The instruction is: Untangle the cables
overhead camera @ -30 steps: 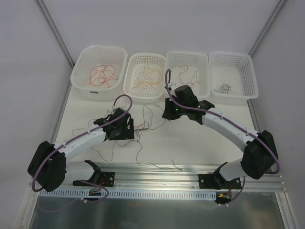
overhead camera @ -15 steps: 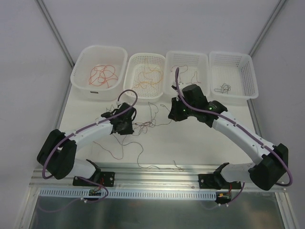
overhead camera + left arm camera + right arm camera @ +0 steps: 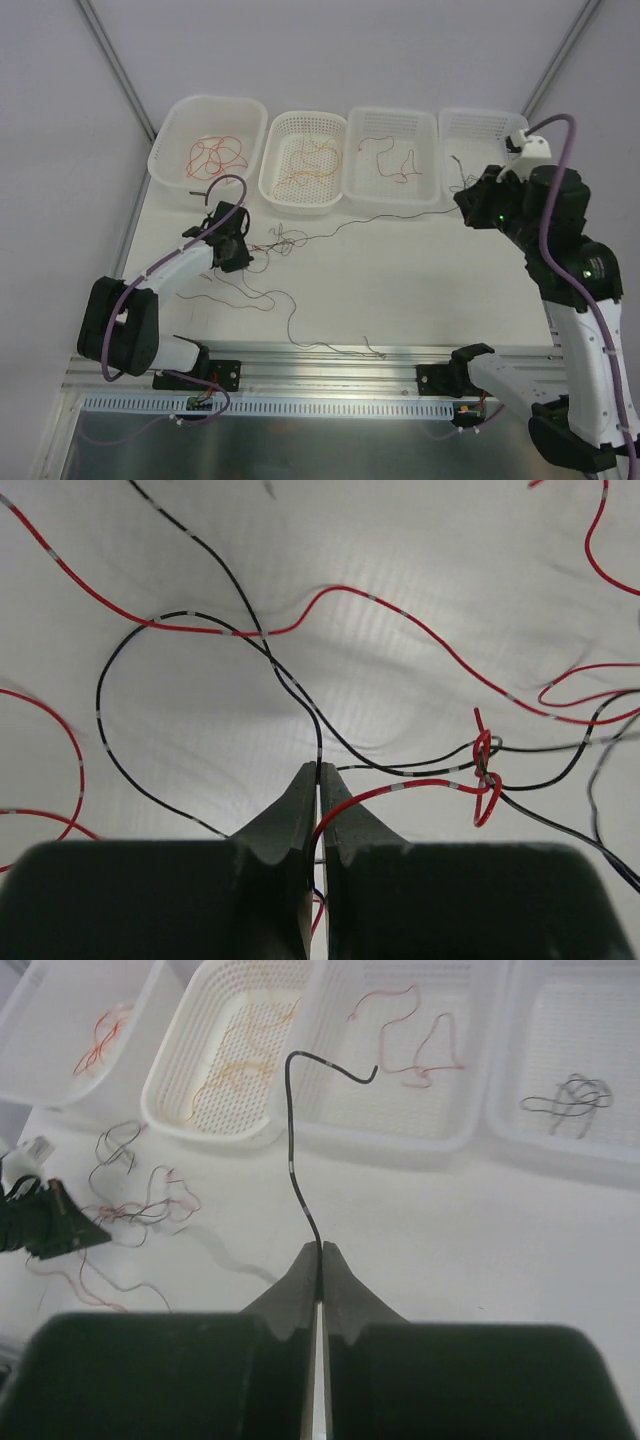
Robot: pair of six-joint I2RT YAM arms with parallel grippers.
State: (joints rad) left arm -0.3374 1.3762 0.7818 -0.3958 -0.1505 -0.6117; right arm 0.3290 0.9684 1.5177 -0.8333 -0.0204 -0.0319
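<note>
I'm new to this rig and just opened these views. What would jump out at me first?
One long black wire runs across the table from the tangle at left centre to the raised right gripper, whose jaws are shut on it. The left gripper pins the tangle, jaws shut on its strands. Along the far edge sit four white baskets, sorted by wire colour.

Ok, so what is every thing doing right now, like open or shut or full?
left gripper: jaws shut on strands of the tangle.
right gripper: jaws shut on the black cable.
black cable: pinched, free end curling up.
tangle: knotted, red and black strands mixed.
baskets: four in a row, each holding a few loose cables.
</note>
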